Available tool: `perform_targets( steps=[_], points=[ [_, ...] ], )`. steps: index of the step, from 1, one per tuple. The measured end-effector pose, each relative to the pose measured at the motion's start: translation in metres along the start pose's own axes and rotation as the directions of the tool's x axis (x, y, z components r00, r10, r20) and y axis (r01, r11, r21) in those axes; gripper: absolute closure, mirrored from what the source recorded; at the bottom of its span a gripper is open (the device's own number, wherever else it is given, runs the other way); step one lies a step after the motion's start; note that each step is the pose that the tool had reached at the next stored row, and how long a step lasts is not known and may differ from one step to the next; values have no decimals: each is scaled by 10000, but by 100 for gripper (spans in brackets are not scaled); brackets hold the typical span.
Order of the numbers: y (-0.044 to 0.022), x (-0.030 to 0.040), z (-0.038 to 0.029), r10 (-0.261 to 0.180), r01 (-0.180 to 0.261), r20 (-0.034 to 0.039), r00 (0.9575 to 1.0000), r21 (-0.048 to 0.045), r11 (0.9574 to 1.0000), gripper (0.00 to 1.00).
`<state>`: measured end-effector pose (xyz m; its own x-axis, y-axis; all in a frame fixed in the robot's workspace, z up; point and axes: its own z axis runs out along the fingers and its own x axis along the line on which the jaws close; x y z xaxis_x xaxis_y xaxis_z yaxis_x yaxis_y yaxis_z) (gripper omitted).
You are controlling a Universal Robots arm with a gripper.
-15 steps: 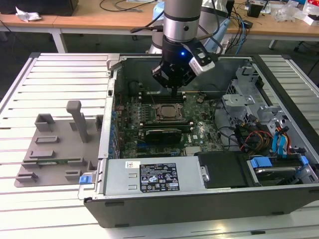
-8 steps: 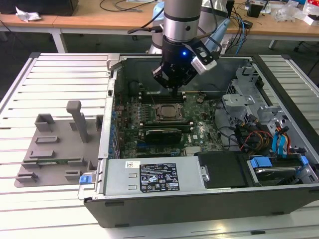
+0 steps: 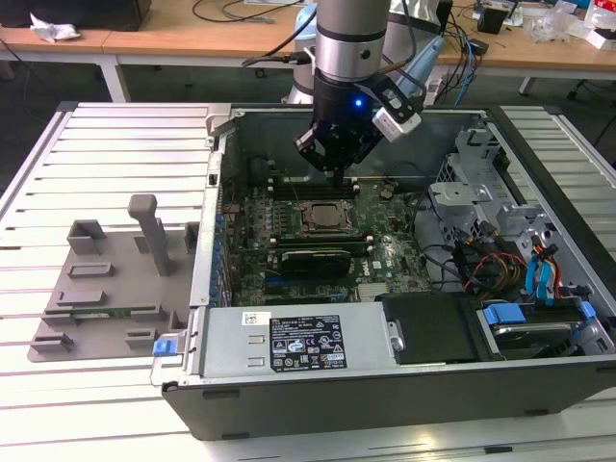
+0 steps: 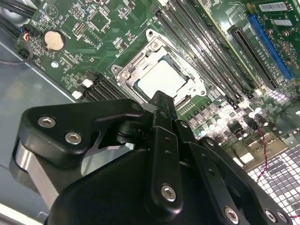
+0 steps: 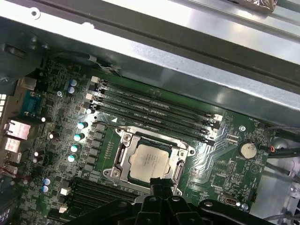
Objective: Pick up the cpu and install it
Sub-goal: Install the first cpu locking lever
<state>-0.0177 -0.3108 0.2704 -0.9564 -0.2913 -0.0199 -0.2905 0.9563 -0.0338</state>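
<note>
Small flat square silver-grey metal-topped cpu [image 5: 149, 161]: seated in the metal-framed socket [image 5: 119, 154] on the green motherboard [image 4: 89, 33] inside the open dark computer case [image 3: 289, 395]. Black robot gripper [image 3: 337, 171]: poised above the socket, apart from the cpu in both wrist views; jaws together, holding nothing. Grey plastic fixture plate [image 3: 96, 298]: on the white slatted counter [image 3: 115, 135], beside the case.

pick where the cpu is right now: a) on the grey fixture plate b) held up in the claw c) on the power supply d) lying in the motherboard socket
d: in both wrist views the cpu lies flat inside the socket frame on the motherboard, with the claw just above its edge.
</note>
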Motion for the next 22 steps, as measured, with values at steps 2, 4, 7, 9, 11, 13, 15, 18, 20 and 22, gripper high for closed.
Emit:
perform_targets(
  steps=[2,4,7,9,11,13,15,18,20,22],
  points=[
    [-1,1,-1,17,-16,-5,10000,11,10000,89],
    [0,0,0,347,-347,-16,9994,23,9994,89],
    [0,0,1,1328,-1328,-50,9911,55,9911,89],
    [0,0,1,1778,-1778,-65,9840,78,9840,89],
    [0,0,1,2272,-2271,-82,9738,105,9738,89],
    [0,-1,7,2304,-2302,-370,9724,87,9731,89],
    [0,0,7,2300,-2301,-442,9722,24,9732,89],
    [1,2,7,2299,-2307,-432,9723,-149,9729,89],
    [10,33,6,2297,-2306,-432,9723,-151,9729,89],
    [20,66,5,2298,-2306,-431,9723,-151,9729,89]
  ],
)
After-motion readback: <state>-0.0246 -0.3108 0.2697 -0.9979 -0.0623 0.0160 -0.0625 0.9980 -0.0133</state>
